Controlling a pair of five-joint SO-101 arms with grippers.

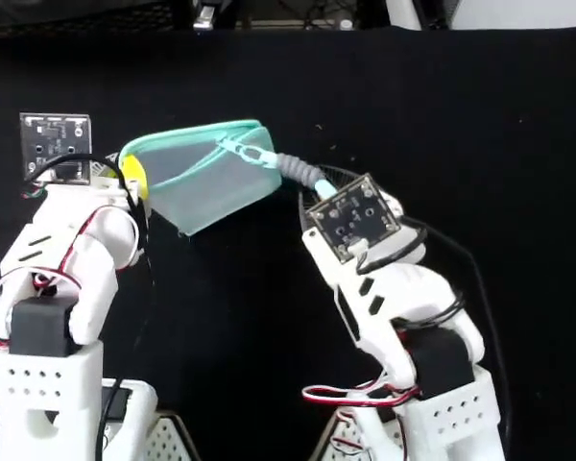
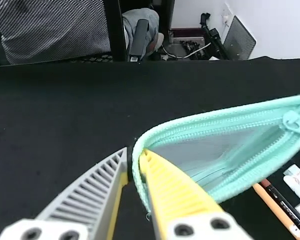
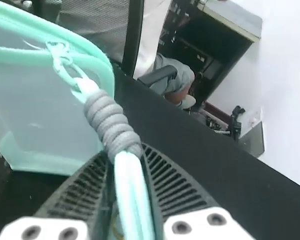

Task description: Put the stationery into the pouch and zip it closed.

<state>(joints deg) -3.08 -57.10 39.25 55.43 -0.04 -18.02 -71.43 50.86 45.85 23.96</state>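
Mint pouch [image 1: 206, 182] pinched by left tool [image 2: 134, 153]

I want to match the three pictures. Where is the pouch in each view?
High view: pouch, upper middle, left of centre.
Left wrist view: pouch, its end between the left gripper's fingers.
Right wrist view: pouch, beyond the right gripper, which grips its cord.
Shared landmark: the zip slider.

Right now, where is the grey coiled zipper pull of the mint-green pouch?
High view: the zipper pull sits right of the pouch, clamped in the right gripper.
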